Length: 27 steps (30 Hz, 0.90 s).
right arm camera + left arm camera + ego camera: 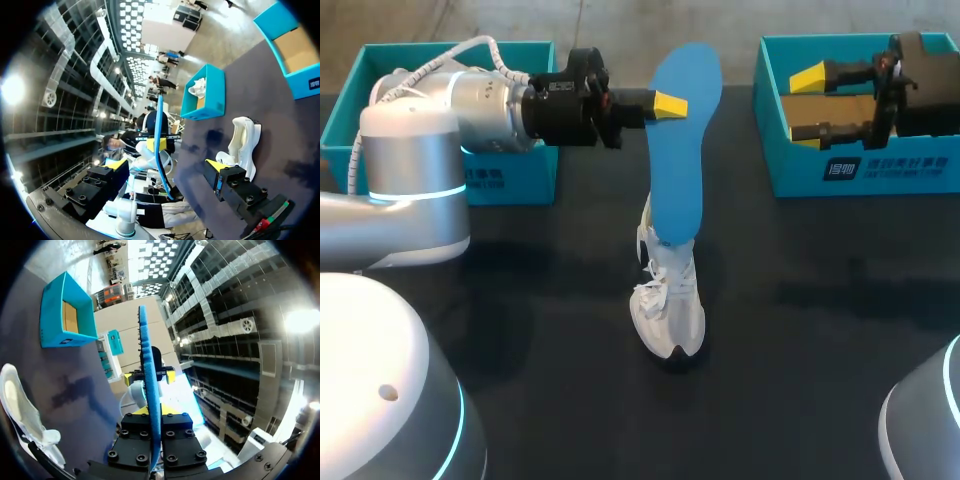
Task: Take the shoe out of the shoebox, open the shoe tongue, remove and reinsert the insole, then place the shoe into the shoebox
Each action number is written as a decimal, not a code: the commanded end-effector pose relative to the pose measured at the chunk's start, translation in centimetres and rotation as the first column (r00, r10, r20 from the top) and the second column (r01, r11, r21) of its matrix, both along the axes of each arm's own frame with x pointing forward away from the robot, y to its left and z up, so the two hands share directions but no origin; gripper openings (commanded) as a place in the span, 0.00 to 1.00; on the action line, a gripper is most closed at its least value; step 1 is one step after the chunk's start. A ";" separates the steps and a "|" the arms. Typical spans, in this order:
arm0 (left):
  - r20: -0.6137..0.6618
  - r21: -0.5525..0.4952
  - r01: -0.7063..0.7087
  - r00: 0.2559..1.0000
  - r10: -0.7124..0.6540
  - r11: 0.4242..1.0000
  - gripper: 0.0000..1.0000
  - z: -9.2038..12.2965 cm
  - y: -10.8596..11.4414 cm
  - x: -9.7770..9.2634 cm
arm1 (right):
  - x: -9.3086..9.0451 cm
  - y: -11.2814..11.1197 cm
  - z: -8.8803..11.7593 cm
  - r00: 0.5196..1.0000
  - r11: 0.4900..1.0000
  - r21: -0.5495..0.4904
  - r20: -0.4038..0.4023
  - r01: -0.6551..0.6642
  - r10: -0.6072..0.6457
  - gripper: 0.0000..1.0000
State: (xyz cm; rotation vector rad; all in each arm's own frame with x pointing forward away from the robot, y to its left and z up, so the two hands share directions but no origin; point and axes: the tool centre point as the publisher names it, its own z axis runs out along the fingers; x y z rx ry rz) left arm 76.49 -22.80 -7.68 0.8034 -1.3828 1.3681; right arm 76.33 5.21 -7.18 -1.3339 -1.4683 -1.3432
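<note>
A white shoe (668, 305) rests on the dark table, toe toward the front edge; it also shows in the wrist views (20, 410) (245, 140). My left gripper (665, 103) is shut on a blue insole (682, 140) held up flat, high above the shoe. In the left wrist view the insole (149, 385) runs edge-on between the left gripper's (152, 412) fingers. My right gripper (808, 105) hangs open and empty over the right shoebox (880, 175). Its own view shows the right gripper (165, 167) facing the insole (160, 140).
A second teal box (510, 178) sits at the back left behind my left arm; the right wrist view shows this box (205, 95) holding another white shoe. The right shoebox's cardboard floor (295, 50) is bare. Dark table lies around the shoe.
</note>
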 end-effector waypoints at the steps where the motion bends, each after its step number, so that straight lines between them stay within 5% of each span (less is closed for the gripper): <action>1: 0.115 -0.002 0.021 0.993 -0.021 1.000 0.00 -0.1 0.1 -0.2 | 0.1 0.1 -0.1 1.000 1.000 -0.001 0.000 0.000 0.000 1.00; 12: 0.491 -0.053 -0.004 0.871 0.029 0.999 0.00 -1.2 0.2 0.2 | 0.1 0.1 -0.1 1.000 1.000 -0.001 0.000 0.000 0.000 1.00; 19: 0.672 -0.122 -0.064 0.729 0.130 0.990 0.00 -1.9 -0.2 0.9 | 0.1 0.1 -0.1 1.000 1.000 -0.001 0.000 0.000 0.000 1.00; 27: 0.863 -0.167 -0.064 0.473 0.177 0.984 0.00 -2.3 -0.5 1.4 | 0.1 0.1 -0.1 1.000 1.000 -0.001 0.000 0.000 0.000 1.00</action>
